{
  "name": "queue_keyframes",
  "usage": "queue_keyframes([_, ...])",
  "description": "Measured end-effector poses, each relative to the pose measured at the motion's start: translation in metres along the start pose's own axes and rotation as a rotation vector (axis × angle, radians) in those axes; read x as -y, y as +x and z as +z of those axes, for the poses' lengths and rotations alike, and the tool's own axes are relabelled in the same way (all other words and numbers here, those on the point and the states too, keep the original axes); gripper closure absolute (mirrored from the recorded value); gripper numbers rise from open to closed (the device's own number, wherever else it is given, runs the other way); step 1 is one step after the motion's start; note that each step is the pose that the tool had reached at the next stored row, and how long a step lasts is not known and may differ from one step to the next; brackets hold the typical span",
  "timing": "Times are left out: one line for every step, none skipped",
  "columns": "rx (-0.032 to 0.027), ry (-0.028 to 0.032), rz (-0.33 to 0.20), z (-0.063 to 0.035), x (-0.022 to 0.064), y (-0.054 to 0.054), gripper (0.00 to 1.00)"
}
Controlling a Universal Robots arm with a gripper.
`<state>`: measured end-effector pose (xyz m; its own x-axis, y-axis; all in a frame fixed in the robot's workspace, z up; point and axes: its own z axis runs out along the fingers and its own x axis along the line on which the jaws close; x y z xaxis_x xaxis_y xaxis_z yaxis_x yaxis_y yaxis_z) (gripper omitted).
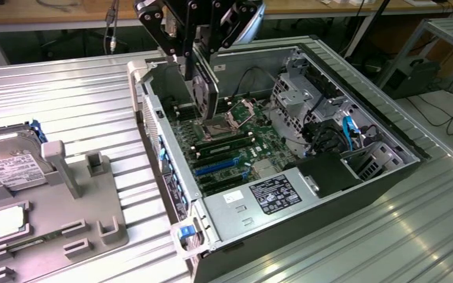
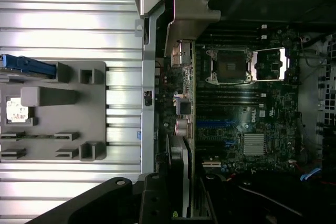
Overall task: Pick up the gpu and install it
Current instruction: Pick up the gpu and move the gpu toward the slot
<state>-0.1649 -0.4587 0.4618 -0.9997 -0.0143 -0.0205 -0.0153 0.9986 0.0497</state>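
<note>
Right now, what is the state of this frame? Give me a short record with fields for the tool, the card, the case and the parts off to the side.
tool: shut on the thin dark gpu card
card pose: edge-on, hanging below the tool
card place: over the green motherboard, apparently not seated in a slot
case: open black and silver computer case, lying on the ribbed metal table
side parts: grey plastic holder tray on the exterior view's left, carrying a silver hard drive with white label

The ribbed metal table (image 1: pixel 69 100) carries an open computer case (image 1: pixel 321 221) and, beside it, a grey parts holder (image 1: pixel 92 230).
</note>
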Motion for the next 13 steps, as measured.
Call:
queue_keyframes([0.0000, 0.0001, 0.000, 0.0000, 0.0000, -0.001, 0.72])
queue_keyframes([0.0000, 0.0000, 0.000, 0.0001, 0.0000, -0.003, 0.72])
queue_keyframes([0.0000, 0.0001, 0.000, 0.0001, 0.0001, -0.006, 0.72])
queue_keyframes([0.0000, 0.0001, 0.000, 0.0001, 0.0001, -0.008, 0.72])
queue_keyframes([0.0000, 0.0001, 0.000, 0.0002, 0.0001, -0.010, 0.72])
queue_keyframes([0.0000, 0.0000, 0.000, 0.0002, 0.0002, -0.012, 0.72])
queue_keyframes([0.0000, 0.0001, 0.000, 0.0002, 0.0002, -0.014, 0.72])
queue_keyframes([0.0000, 0.0001, 0.000, 0.0003, 0.0002, -0.015, 0.72])
queue_keyframes([-0.0001, 0.0001, 0.000, 0.0003, 0.0002, -0.017, 0.72])
queue_keyframes([0.0000, 0.0001, 0.000, 0.0004, 0.0003, -0.020, 0.72])
queue_keyframes([-0.0001, 0.0001, 0.000, 0.0004, 0.0003, -0.022, 0.72])
queue_keyframes([0.0000, 0.0000, 0.000, 0.0005, 0.0004, -0.023, 0.72])
queue_keyframes([0.0000, 0.0000, 0.000, 0.0005, 0.0004, -0.025, 0.72])
